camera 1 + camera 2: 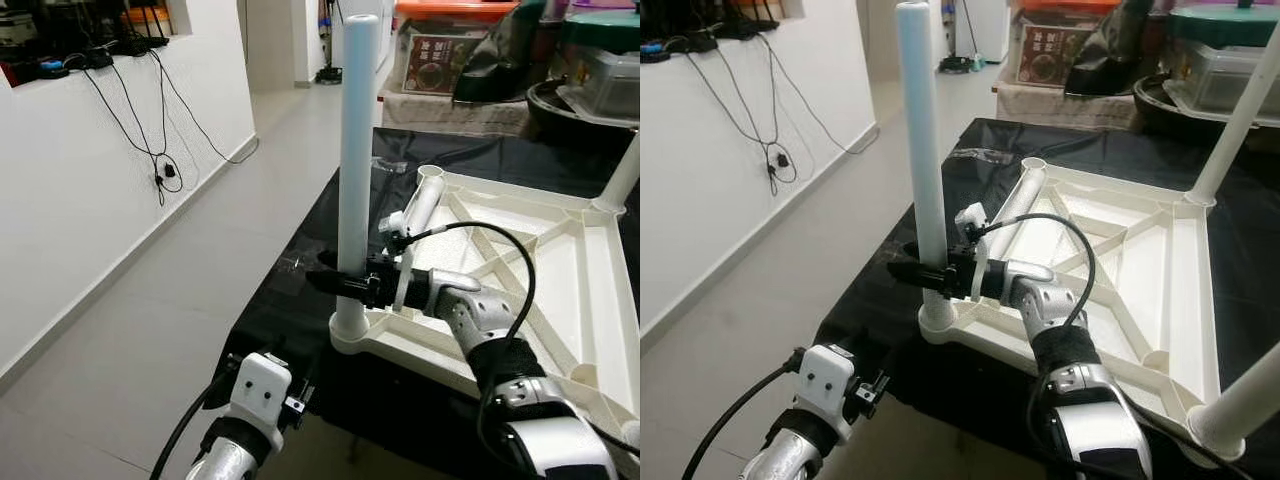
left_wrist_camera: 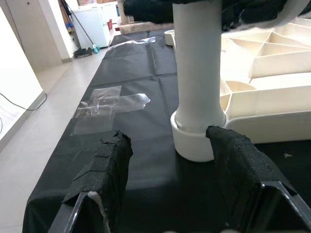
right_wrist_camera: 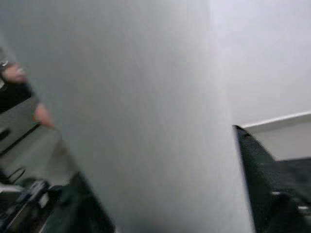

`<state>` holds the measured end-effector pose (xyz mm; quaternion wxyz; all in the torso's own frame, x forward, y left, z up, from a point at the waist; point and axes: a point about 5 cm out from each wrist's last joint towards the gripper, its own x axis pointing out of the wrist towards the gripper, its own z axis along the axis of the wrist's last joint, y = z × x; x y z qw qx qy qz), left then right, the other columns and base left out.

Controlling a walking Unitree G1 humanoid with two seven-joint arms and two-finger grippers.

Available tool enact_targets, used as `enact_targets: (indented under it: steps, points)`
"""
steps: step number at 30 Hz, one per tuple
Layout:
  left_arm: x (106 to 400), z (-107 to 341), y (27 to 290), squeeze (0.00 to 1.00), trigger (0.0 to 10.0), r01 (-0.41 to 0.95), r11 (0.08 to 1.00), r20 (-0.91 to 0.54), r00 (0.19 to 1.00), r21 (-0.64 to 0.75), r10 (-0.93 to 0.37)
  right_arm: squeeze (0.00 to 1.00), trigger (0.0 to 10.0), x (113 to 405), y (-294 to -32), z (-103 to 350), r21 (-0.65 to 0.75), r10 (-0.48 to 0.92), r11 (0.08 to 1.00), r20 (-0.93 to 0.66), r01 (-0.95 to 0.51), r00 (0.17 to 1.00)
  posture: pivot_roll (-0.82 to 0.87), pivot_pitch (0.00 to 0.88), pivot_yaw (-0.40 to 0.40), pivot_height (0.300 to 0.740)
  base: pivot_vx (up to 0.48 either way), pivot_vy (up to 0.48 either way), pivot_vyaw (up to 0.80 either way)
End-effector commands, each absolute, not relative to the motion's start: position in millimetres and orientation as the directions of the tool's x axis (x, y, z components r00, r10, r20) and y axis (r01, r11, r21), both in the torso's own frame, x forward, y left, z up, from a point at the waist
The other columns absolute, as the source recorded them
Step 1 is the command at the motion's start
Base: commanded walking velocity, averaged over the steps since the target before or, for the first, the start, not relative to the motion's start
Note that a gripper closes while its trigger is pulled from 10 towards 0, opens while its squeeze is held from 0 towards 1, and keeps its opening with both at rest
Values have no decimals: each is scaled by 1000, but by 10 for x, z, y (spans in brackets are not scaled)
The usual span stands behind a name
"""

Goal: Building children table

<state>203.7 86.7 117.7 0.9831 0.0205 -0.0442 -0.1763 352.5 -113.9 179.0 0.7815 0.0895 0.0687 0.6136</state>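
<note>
Upright table leg (image 1: pixel 358 150) pinched by right gripper (image 1: pixel 345 283); left gripper (image 2: pixel 170 170) spread wide beside corner socket (image 2: pixel 197 141), per wrist view.

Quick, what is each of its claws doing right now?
Left gripper: open, empty, just short of the leg's socket.
Right gripper: closed around the upright white table leg.

1. One upturned white tabletop (image 1: pixel 1160 290) is lying at centre right.
2. Three white legs are standing in its corners: left (image 1: pixel 920 150), upper right (image 1: pixel 1238 115), lower right (image 1: pixel 1240 405).
3. One loose leg (image 1: pixel 425 200) is lying on it.
4. Two grippers are showing: left (image 2: pixel 170 160), right (image 1: pixel 335 280).
</note>
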Motion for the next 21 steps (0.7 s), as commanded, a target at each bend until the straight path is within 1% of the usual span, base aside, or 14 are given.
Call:
enact_targets:
  steps: [1,3,9,10,11,12,13,15,16,17,18,19,20,21]
  points:
    - [2029,1129,867,0,10000,344,938,62,936,48,-346,0,0,3493,-1021,1780,218,989,144,-11,-965,146,-62,0,16,740,0,0,0]
    - [2028,1127,866,0,10000,344,938,62,936,48,-346,0,0,3492,-1014,1776,215,992,129,-23,-968,127,-62,0,16,740,0,0,0]
    - [2026,1126,864,0,10000,343,938,62,936,47,-346,0,0,3507,-1011,1763,203,989,145,-35,-968,141,-55,0,14,740,0,0,0]
    - [2023,1125,872,0,10000,346,937,60,936,49,-348,0,0,3521,-1000,1739,180,982,190,-35,-965,187,-35,0,28,740,0,0,0]
    - [2023,1125,872,0,10000,346,937,60,936,49,-348,0,0,3521,-1000,1739,180,982,190,-35,-965,187,-35,0,28,740,0,0,0]
    - [2022,1127,877,0,10000,345,937,60,936,51,-348,0,0,3572,-985,1677,160,942,334,-51,-929,330,-28,0,20,740,0,0,0]
    - [2022,1127,877,0,10000,345,937,60,936,51,-348,0,0,3572,-985,1677,160,942,334,-51,-929,330,-28,0,20,740,0,0,0]
    - [2023,1131,885,0,10000,345,937,59,936,53,-347,0,0,3697,-1024,1587,129,770,638,-69,-760,635,-30,0,22,740,0,0,0]
    - [2024,1134,886,0,10000,344,937,59,936,52,-347,0,0,3741,-1060,1558,124,684,729,-87,-673,724,-30,0,22,740,0,0,0]
    - [2024,1134,886,0,10000,344,937,59,936,52,-347,0,0,3741,-1060,1558,124,684,729,-87,-673,724,-30,0,22,740,0,0,0]
    - [2025,1133,886,0,10000,344,937,59,936,51,-347,0,0,3797,-1148,1534,96,544,839,-115,-535,832,-30,0,22,740,0,0,0]
    - [2025,1134,888,0,10000,345,937,58,936,50,-347,0,0,3833,-1303,1498,74,339,940,-145,-332,929,-36,0,23,740,0,0,0]
    - [2025,1134,888,0,10000,345,937,58,936,50,-347,0,0,3833,-1303,1498,74,339,940,-145,-332,929,-36,0,23,740,0,0,0]
    - [2024,1133,889,0,10000,345,937,58,936,50,-347,0,0,3834,-1455,1467,49,159,987,-165,-153,973,-36,0,23,740,0,0,0]
